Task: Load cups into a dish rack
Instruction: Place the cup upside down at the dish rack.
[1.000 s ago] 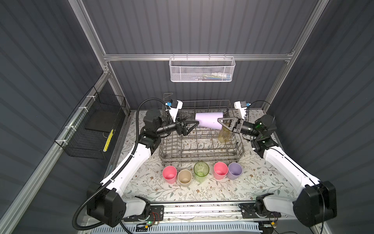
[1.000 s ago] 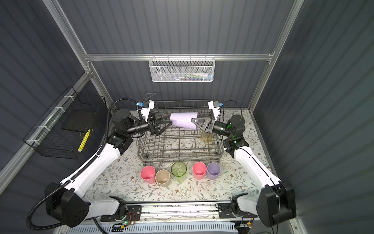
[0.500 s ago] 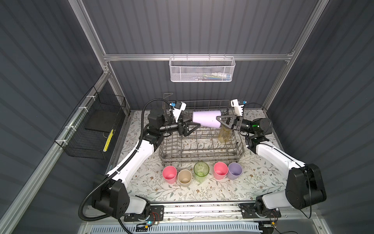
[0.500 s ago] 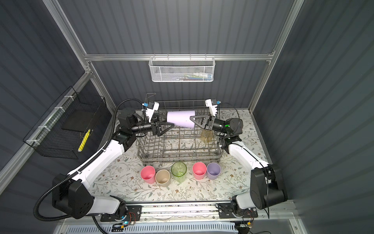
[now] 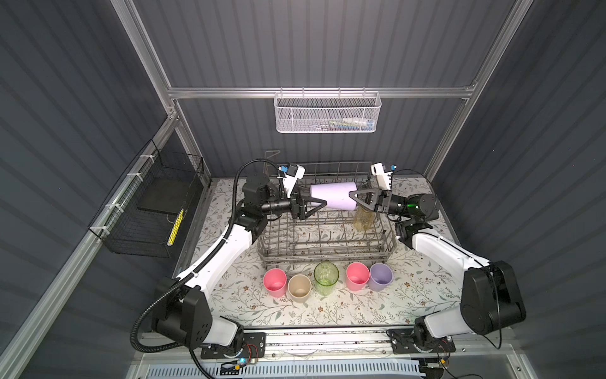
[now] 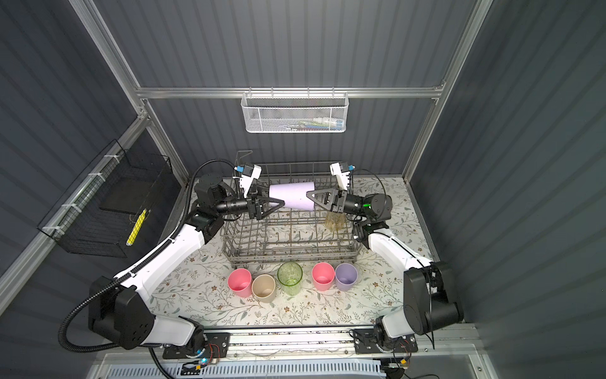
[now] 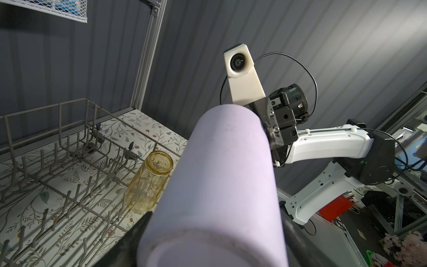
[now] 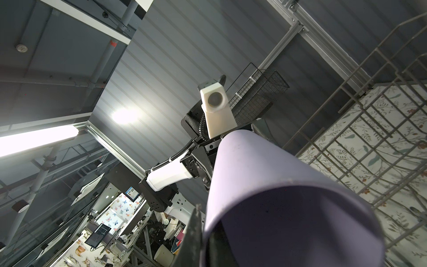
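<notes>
Held lilac cup: we see the held lilac cup [image 5: 333, 196] lying on its side in the air above the dish rack [image 5: 328, 252], spanning the gap between the two hands, with its mouth toward the right arm.
Right hand: the right hand [image 5: 355, 200] is closed on the rim of the held lilac cup; in the right wrist view we make out one dark finger [image 8: 194, 231] against the outside of the wall.
Left hand: the left hand [image 5: 316, 204] has its fingers spread to either side of the cup's base; we cannot tell whether they press on it.
Amber glass: the amber glass [image 5: 363, 220] stands among the tines inside the rack, on the right arm's side, below the right hand.
Row on the tabletop: in front of the rack we count five cups, mouths up, from the left arm's side: left pink cup [image 5: 274, 282], beige cup [image 5: 299, 287], green glass [image 5: 326, 277], right pink cup [image 5: 357, 275], standing lilac cup [image 5: 381, 276].
Tabletop: the floral tabletop [image 5: 328, 311] carries the rack and the row.
</notes>
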`<state>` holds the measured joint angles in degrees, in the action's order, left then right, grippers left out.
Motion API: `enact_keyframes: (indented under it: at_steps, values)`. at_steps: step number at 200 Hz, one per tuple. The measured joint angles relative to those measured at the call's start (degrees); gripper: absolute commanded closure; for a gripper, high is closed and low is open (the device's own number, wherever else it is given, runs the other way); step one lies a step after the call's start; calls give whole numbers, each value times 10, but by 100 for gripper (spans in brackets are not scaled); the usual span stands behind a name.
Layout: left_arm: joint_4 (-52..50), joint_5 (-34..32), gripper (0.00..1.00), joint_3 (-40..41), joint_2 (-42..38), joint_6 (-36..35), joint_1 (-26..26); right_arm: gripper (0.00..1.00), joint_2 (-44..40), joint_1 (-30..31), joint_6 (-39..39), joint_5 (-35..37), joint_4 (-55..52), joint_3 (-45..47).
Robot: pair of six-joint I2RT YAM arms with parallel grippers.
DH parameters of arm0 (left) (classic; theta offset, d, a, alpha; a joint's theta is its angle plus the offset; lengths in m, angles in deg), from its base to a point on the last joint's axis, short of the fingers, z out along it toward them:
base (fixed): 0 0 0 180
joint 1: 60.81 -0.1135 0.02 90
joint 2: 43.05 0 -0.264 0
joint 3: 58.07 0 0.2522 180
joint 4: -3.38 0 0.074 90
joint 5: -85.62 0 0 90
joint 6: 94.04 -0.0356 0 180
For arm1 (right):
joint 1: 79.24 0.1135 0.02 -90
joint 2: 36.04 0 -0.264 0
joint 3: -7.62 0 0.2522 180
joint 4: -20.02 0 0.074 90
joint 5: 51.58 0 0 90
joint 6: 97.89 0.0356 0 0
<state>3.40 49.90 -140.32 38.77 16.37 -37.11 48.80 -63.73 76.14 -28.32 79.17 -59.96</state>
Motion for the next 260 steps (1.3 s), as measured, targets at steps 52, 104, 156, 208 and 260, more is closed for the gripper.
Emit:
enact_keyframes:
  at_steps: [52,104,156,208,260]
  values:
    - [0,16,26,0,0,0,0,100,42,8,60,-23,66,-15]
    - [0,30,43,0,0,-2,2,100,48,9,74,-35,80,-28]
    - [0,31,54,0,0,-2,2,93,58,10,82,-43,86,-40]
    - [-5,28,59,0,-3,-9,3,71,58,6,87,-47,93,-51]
    - [-11,10,60,0,-8,-13,3,62,50,-16,85,-44,96,-47]
